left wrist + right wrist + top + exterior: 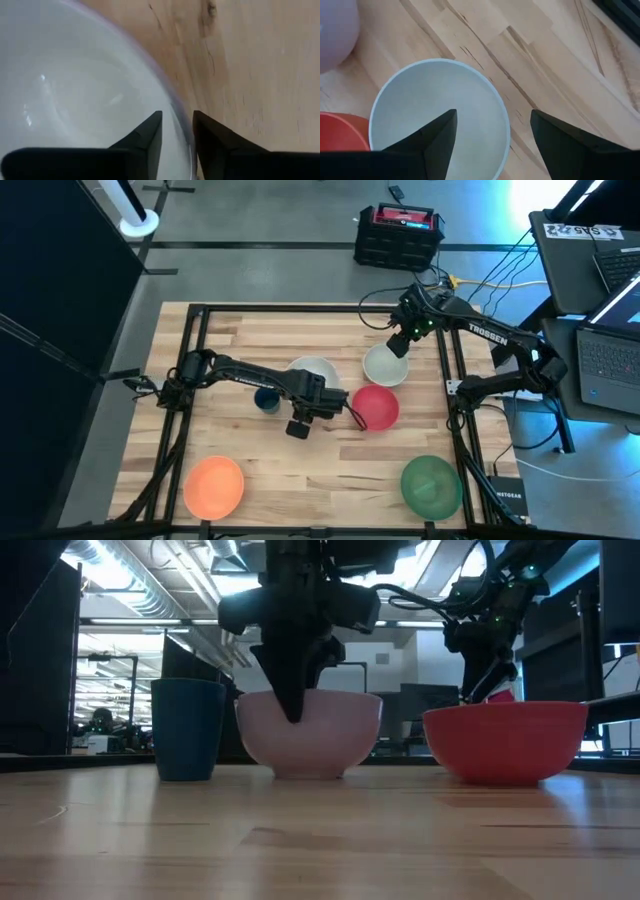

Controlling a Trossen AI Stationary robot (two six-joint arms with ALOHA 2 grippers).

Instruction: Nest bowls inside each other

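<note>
You are looking at five plain round bowls around the blue cup (267,399): white bowl (312,370) beside it, straddled by the part-open left gripper (322,406); mint bowl (385,365) under the open right gripper (400,345); red bowl (375,406), orange bowl (213,485), green bowl (431,483) apart.

Bowls: white (312,370), pale mint-white (385,366), red (376,407), orange (213,486), green (431,484) — all plain. Cup (267,399) dark blue. Table (320,470) light wood, streaky grain — arms black.
</note>
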